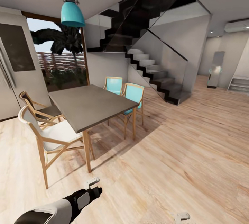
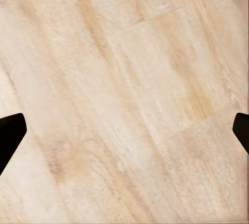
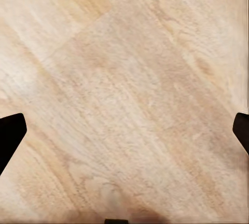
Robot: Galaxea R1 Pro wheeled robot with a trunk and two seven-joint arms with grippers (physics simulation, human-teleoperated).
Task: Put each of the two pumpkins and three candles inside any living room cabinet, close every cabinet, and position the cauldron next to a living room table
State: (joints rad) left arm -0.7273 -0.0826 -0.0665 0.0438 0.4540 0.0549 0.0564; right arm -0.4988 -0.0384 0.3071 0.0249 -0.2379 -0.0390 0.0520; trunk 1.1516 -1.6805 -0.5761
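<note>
The pumpkins, candles, cabinet, cauldron and living-room table are out of view. In the head view my left gripper reaches forward low over the pale wood floor, just short of a dining table's front leg. My right gripper peeks in at the bottom edge. In the left wrist view my left gripper has its dark fingertips far apart, with bare floorboards between them. The right wrist view shows the same for my right gripper: it is open and holds nothing.
A grey-topped dining table stands ahead left, with wooden chairs and turquoise chairs around it. A turquoise pendant lamp hangs above. A dark glass-railed staircase rises behind. Open floor runs to the right toward a far hallway.
</note>
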